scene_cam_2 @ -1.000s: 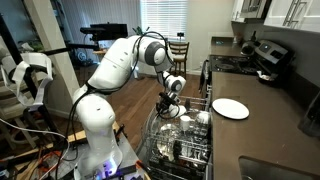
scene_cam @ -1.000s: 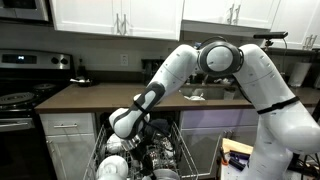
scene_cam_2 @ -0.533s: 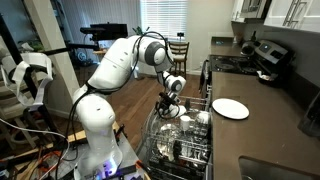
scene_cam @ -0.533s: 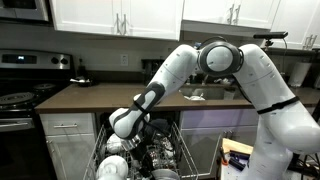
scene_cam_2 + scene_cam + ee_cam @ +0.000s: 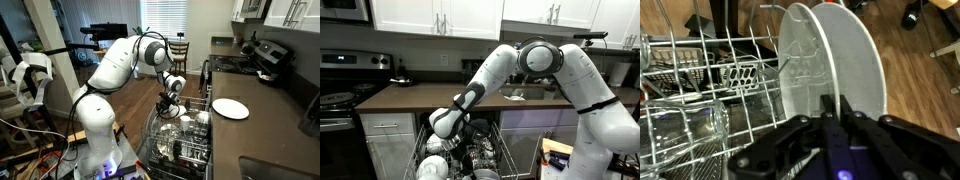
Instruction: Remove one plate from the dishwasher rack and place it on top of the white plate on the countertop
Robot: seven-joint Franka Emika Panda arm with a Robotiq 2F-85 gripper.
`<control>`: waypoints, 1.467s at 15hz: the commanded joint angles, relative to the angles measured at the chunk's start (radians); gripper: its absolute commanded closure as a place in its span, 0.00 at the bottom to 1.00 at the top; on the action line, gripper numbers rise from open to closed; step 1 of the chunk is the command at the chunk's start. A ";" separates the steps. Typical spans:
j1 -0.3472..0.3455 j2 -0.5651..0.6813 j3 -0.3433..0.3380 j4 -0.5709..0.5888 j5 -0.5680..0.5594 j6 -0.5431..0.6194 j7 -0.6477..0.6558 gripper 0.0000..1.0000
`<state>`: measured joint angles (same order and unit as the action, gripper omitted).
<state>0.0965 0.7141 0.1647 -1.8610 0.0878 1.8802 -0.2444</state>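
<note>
Wrist view — tool (image 5: 838, 108) astride upright plate (image 5: 840, 50) in the dishwasher rack (image 5: 710, 72).

The big white arm (image 5: 505, 62) was bent at its elbow (image 5: 540, 57), which sat high up. From there the arm sloped down and forward. In an exterior view the wrist (image 5: 173, 84) was low and the gripper (image 5: 170, 103) pointed down. In the wrist view the gripper (image 5: 836, 112) looked dark. Its two fingers (image 5: 826, 110) stood very close together, slightly open, with only a thin gap between them.
</note>
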 commanded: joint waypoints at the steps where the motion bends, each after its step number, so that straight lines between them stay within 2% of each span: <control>1: -0.001 -0.008 0.003 0.012 0.007 -0.030 0.018 0.67; 2: -0.002 -0.009 0.004 0.011 0.007 -0.029 0.016 0.66; 9: 0.000 -0.014 0.002 0.008 0.004 -0.026 0.020 0.22; 10: 0.000 -0.013 0.002 0.008 0.004 -0.025 0.020 0.65; 11: -0.001 -0.012 0.002 0.009 0.004 -0.027 0.018 0.61; 12: -0.001 -0.011 0.002 0.009 0.005 -0.026 0.018 0.62; 16: -0.002 -0.012 0.003 0.007 0.006 -0.024 0.015 0.89; 18: -0.001 -0.013 0.003 0.006 0.005 -0.024 0.016 1.00; 22: -0.008 -0.034 0.012 -0.007 0.015 -0.018 -0.002 0.98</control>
<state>0.0968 0.7097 0.1672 -1.8594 0.0872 1.8803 -0.2459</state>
